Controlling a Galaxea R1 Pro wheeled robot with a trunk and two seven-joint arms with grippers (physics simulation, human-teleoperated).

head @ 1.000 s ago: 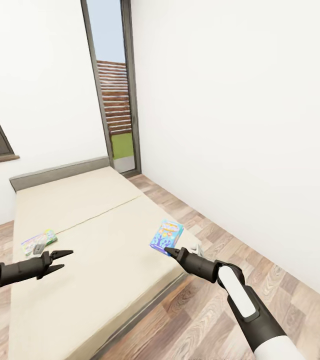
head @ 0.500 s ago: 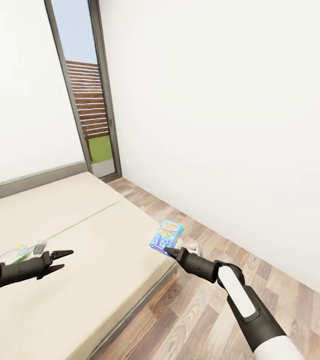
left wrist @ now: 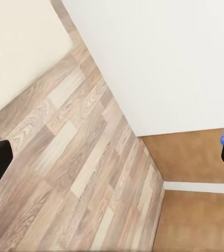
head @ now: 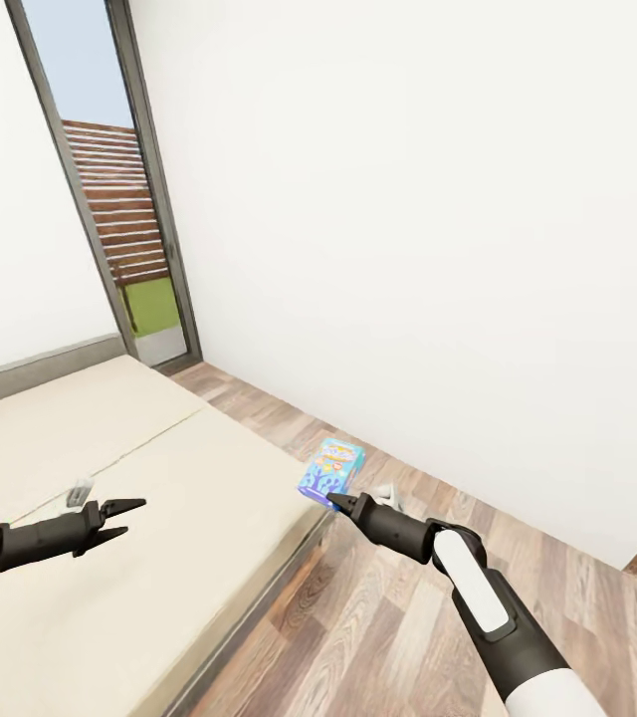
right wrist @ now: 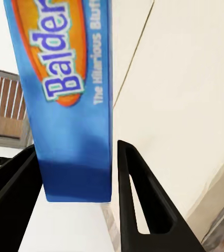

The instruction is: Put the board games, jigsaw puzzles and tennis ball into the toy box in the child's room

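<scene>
**Head view: swing away from the bed, one game in hand**

Head view panned to the right since a second ago: door frame (head: 154, 189) and bed (head: 109, 558) slid toward 9 o'clock, more wood floor (head: 408, 607) and white wall (head: 438, 249) brought in. Camera motion, not motion of the things. Right gripper (head: 336, 501) unchanged in the picture, pinched on the lower edge of a blue board game (head: 332, 468), box upright above the bed's corner at 5 o'clock of centre. Left gripper (head: 127, 518) at 8 o'clock, fingers wide open, nothing between them. Likely meaning: a carry toward the table begun, one game off the mattress.

Second game on the bed now cut off past the left edge. Toy box, table, puzzles and ball out of frame. Small pale item (head: 80, 489) behind the left gripper too small to identify. Title truncated in the right wrist view: "Balder…" (right wrist: 75, 100).
</scene>
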